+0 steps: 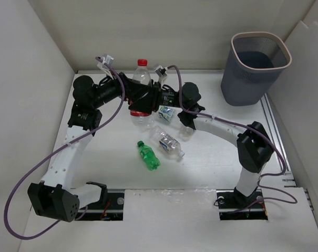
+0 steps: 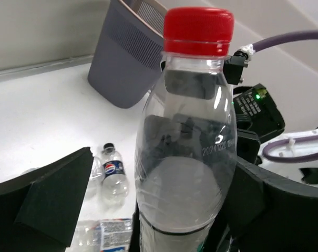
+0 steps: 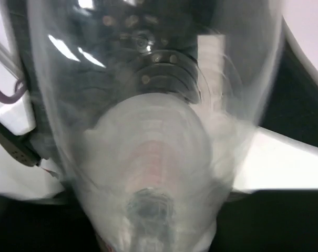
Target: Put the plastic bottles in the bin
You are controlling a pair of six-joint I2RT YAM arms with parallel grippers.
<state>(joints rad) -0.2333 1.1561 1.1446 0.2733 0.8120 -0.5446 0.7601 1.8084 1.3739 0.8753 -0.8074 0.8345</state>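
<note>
A clear bottle with a red cap and red label (image 1: 142,76) is held upright above the table, between both grippers. My left gripper (image 1: 133,97) is open around it; in the left wrist view the bottle (image 2: 187,157) touches the right finger (image 2: 285,210) and a gap shows at the left finger (image 2: 43,210). My right gripper (image 1: 154,97) is shut on the bottle, which fills its blurred view (image 3: 148,131). The grey-blue bin (image 1: 256,68) stands at the far right, also in the left wrist view (image 2: 122,63). A green bottle (image 1: 148,155) lies mid-table.
A clear bottle with a white-green-blue label (image 1: 168,143) lies beside the green one. Another labelled bottle (image 1: 166,112) and a clear one (image 1: 186,131) lie under the right arm. A black-capped blue-label bottle (image 2: 114,170) shows on the table. White walls enclose the table.
</note>
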